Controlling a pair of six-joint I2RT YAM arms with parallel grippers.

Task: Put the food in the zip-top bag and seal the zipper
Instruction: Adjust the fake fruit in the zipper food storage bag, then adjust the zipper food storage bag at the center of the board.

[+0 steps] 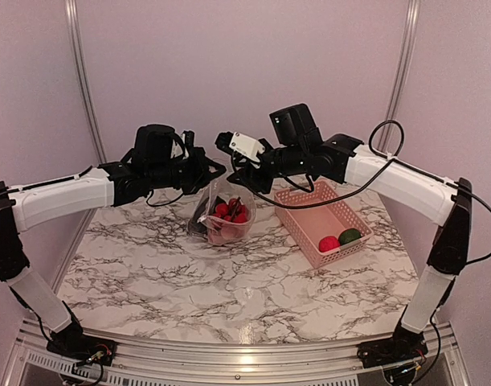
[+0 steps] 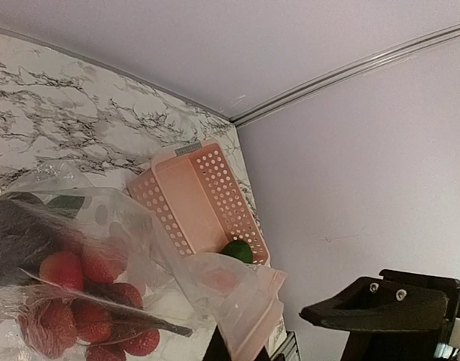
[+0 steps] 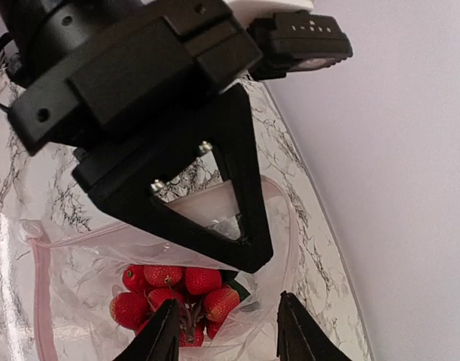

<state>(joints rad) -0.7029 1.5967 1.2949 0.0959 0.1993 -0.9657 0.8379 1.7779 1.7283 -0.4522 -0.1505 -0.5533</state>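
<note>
Shows the zip-top bag (image 1: 221, 197) upright on the marble bench (image 1: 189, 297), near the middle of the far edge and just left of the pink basket (image 1: 321, 211). Shows its mouth gaping upward, with the zipper (image 3: 36, 301) unsealed and bowed into a wide loop. Holds inside a heap of red round fruits (image 3: 177, 289) and, against the bag's left wall, a dark eggplant (image 2: 15, 241). Leaves two more toy pieces outside the bag, at the basket's near end toward the bench's right edge: a red piece (image 1: 329, 243) and a green piece (image 1: 349, 236), just beside each other. Places the left gripper (image 1: 213, 171) at the bag's top rim from the left side, with one black finger (image 3: 252, 252) hanging over the open mouth. Has that gripper shut, but cannot tell whether it holds the plastic: shows only the one finger plainly, with crinkled plastic bunched beside it in the left wrist view, and gives no clear sight of a pinch on the rim. Places the right gripper (image 3: 228, 301) directly above the mouth from the right side, fingers parted wide, nothing pinched between them, the fruits visible through the gap. Shows both grippers close together over the bag.
</note>
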